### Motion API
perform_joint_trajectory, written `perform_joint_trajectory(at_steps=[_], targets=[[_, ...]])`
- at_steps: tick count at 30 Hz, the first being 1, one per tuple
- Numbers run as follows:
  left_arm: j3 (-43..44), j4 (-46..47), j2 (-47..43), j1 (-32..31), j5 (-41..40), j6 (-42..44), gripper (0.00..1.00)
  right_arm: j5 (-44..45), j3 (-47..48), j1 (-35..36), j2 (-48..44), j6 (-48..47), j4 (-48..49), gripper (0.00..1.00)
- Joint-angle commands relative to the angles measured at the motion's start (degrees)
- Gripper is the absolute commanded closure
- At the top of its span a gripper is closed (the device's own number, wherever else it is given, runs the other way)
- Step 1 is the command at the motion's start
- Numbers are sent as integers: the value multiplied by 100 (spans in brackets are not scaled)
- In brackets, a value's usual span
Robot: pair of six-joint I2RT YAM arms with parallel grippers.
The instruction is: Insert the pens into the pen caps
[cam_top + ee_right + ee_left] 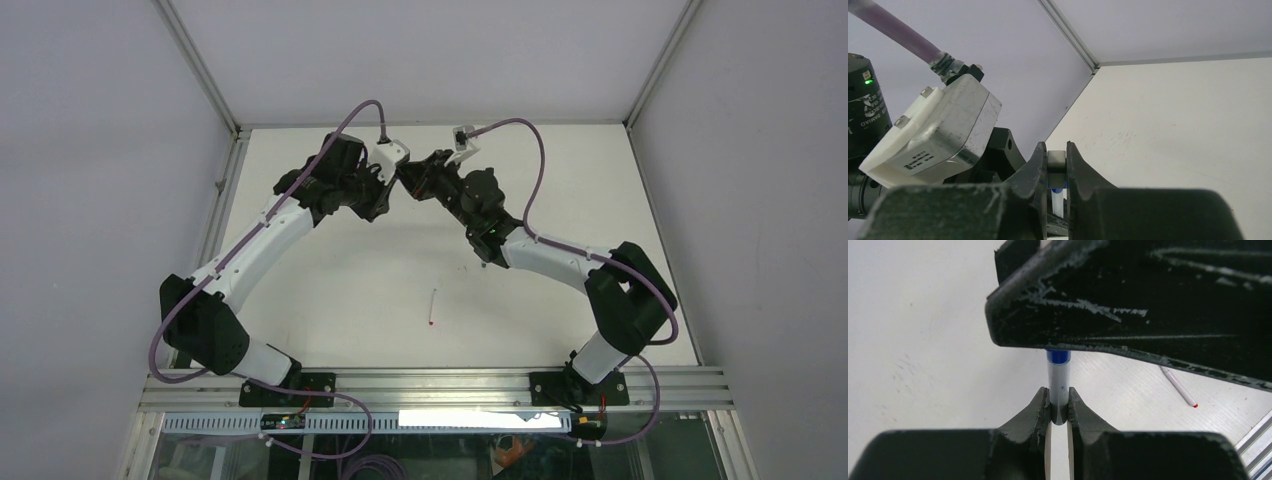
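Top external view: one red-tipped pen [432, 306] lies loose near the centre of the table [330, 290], touching nothing.

Left wrist view: the left gripper [1059, 396] is pinching a white-grey pen [1058, 382] between its fingertips. The pen stands straight out from the fingers, and its far end meets the blue cap [1058, 356] under the other arm's finger.

Right wrist view: the right gripper [1057, 150] is clamped on that cap. A pale block shows between the fingertips, with blue just beneath it and the pen in line below. I cannot tell how far the pen is seated.
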Motion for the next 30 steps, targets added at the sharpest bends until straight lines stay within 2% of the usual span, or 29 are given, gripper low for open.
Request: perform_joint_trajectory(at_steps=[1,9,30], targets=[[202,2504,-733,-101,405,-219,100,-816,-137,493,501,26,-1532,100],[62,2874,-893,-95,463,-318,100,-960,46,553,723,-17,-1898,100],[-204,3469,-1204,-87,530,-456,100,-1245,119,635,962,37,-2141,100]])
